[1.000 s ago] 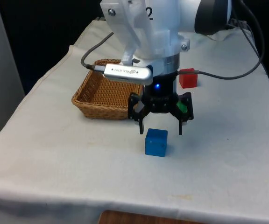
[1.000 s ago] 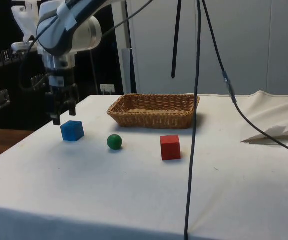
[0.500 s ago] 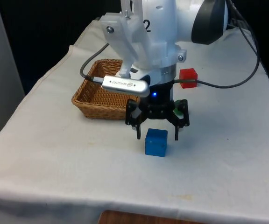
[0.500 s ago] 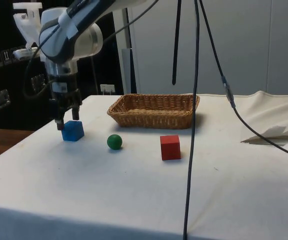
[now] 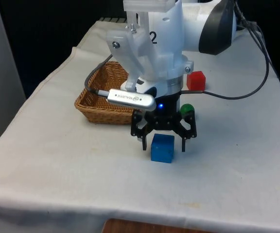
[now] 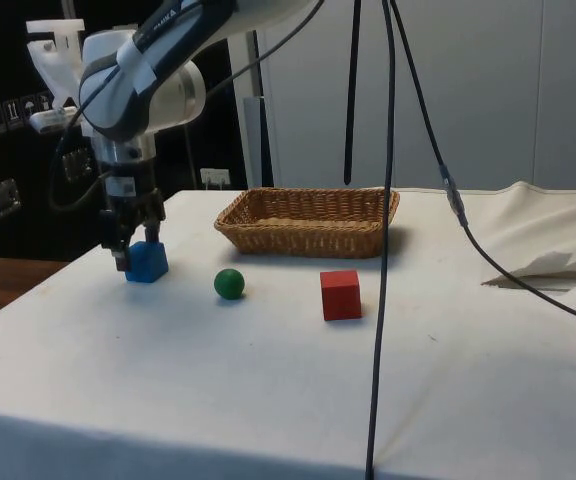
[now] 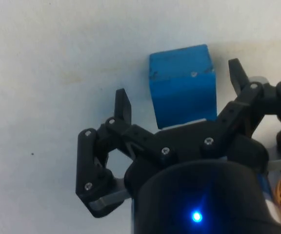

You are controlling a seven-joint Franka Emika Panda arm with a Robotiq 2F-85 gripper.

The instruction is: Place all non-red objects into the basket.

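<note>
A white-clothed table (image 5: 57, 160) carries a wicker basket (image 5: 101, 97) near its far left corner in the front view. A blue cube (image 5: 162, 148) sits nearer the front edge, a green ball (image 5: 187, 109) and red cube (image 5: 195, 80) lie further back.

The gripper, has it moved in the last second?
Yes. The gripper has come down; its open jaws, earlier above the blue cube, now straddle the cube, which has stayed put on the table.
</note>
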